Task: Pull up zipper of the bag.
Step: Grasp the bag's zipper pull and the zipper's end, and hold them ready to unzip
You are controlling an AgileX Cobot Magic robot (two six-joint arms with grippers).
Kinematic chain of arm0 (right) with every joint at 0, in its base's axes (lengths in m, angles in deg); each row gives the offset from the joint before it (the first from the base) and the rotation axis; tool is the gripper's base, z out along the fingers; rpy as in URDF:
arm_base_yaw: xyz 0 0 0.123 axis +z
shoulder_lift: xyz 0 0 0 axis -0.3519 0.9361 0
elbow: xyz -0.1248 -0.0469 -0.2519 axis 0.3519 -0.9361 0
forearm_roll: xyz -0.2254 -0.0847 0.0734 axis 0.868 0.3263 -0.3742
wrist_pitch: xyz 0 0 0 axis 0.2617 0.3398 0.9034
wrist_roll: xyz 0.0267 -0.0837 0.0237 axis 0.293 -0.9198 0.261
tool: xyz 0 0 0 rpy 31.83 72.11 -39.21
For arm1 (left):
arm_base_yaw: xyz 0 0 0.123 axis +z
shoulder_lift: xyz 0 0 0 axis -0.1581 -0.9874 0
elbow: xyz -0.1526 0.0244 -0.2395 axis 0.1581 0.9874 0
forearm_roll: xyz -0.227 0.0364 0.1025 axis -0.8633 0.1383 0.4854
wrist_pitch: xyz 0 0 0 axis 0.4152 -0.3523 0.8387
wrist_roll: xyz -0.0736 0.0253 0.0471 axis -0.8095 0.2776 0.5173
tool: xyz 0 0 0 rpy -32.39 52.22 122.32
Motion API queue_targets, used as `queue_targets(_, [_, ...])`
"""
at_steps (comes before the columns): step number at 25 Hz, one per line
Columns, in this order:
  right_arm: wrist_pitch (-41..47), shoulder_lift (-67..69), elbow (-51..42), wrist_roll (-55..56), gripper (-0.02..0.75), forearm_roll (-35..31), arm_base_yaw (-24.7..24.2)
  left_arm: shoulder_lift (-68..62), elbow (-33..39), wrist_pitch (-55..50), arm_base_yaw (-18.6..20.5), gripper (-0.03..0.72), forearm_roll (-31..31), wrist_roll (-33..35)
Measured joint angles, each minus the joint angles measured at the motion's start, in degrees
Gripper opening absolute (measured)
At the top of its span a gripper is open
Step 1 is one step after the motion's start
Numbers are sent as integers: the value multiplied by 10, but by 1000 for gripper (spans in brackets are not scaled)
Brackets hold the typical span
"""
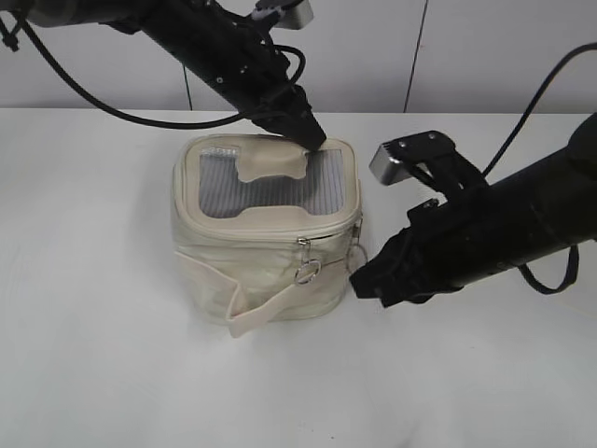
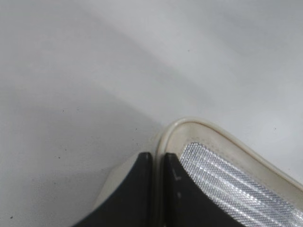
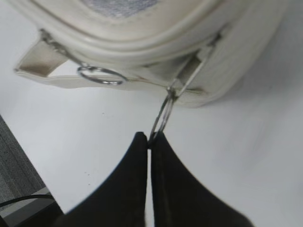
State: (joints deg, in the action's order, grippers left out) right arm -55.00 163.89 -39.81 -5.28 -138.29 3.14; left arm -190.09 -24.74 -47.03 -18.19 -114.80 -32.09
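The cream bag (image 1: 266, 257) stands in the middle of the table, its lid showing a grey mesh window (image 1: 270, 191). The zipper (image 1: 328, 233) runs along the lid rim. One silver slider hangs at the front with a ring pull (image 1: 309, 273). My left gripper (image 1: 312, 140) is shut on the lid's far right rim (image 2: 199, 130), the rim pinched between its tips (image 2: 157, 158). My right gripper (image 1: 356, 277) sits at the bag's right front corner. In the right wrist view it (image 3: 150, 138) is shut on the second ring pull (image 3: 162, 116), drawn taut from its slider (image 3: 189, 75).
The wide cream strap (image 1: 254, 313) hangs off the bag's front side and lies on the white table (image 1: 112, 373). The other ring pull (image 3: 101, 75) hangs loose against the bag's side. A pale wall stands behind the table.
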Motion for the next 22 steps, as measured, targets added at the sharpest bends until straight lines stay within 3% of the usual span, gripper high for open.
queue_targets(6, [-21, -16, -5, 3, 8, -15, 89, 0, 0, 2, 0, 32, 0, -7])
queue_targets(12, [-104, -15, 4, 4, 8, -37, 178, 0, 0, 3, -4, 32, 3, -12])
queue_targets(17, [-122, -9, 18, 32, 13, -37, 198, 0, 0, 2, -7, 36, 3, -13])
queue_targets(19, [-102, -9, 18, 64, 56, -25, 188, 0, 0, 6, -7, 80, 2, -15])
queue_targets(22, [-37, -13, 18, 113, 247, 17, 163, 9, 0, 17, -6, 213, -2, -26])
